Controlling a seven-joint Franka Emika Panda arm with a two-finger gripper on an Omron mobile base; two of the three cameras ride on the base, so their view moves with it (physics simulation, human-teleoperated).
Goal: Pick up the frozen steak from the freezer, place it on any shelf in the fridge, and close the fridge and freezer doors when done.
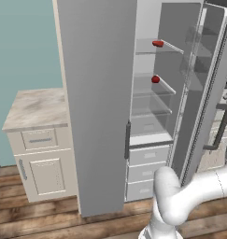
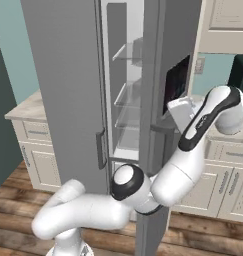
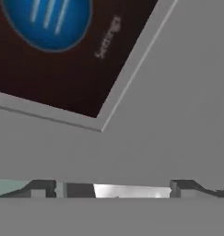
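Observation:
The frozen steak (image 1: 158,43), a flat red slab, lies on the top glass shelf (image 1: 150,48) of the fridge (image 1: 152,102). On a lower shelf sits a round red ball (image 1: 155,79). The fridge door (image 1: 199,93) stands swung open to the right; its outer face carries the black touchscreen. My gripper (image 2: 180,112) is against that outer face just below the touchscreen. In the hand view the gripper (image 3: 114,189) is open with nothing between its fingertips (image 3: 42,188), and the touchscreen is very close. The freezer door (image 1: 98,102) on the left looks shut.
A pale cabinet with a marble top (image 1: 38,107) stands left of the unit. More cabinets and a counter (image 2: 228,165) lie to the right behind the open door. The door's bar handle (image 1: 221,128) juts out near my arm. The floor is wood (image 1: 35,219).

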